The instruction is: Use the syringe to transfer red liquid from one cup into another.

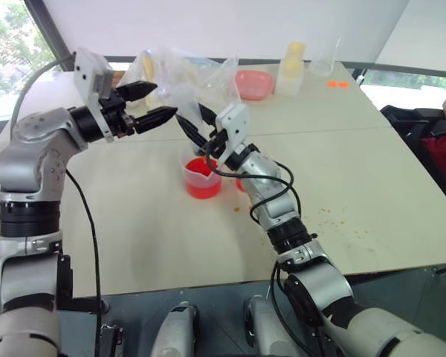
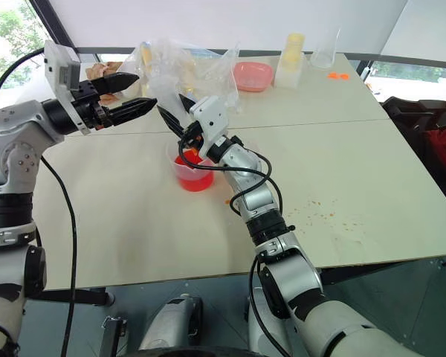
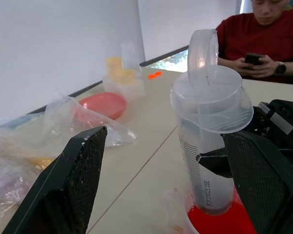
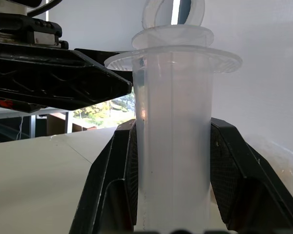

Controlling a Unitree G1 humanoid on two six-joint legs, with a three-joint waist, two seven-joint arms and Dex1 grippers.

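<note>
The syringe [image 3: 207,146], large and clear, stands upright with its lower end in the red liquid [image 3: 219,222]. That liquid fills the bottom of a clear cup [image 1: 203,178] in the middle of the table. My right gripper [image 1: 191,113] is shut on the syringe's barrel [image 4: 172,146], below the flange, and the plunger ring [image 3: 203,48] sticks out on top. My left gripper [image 1: 166,100] hovers open just left of the syringe's top, its fingers [image 3: 73,180] to either side and touching nothing. My right forearm hides the other cup.
Crumpled plastic bags [image 1: 182,74], a pink bowl [image 1: 254,83], a stack of yellowish containers [image 1: 291,68] and a clear flask [image 1: 323,63] stand along the table's far edge. Orange droplets [image 1: 334,216] dot the table on the right. A person in red [image 3: 268,44] sits at the far right.
</note>
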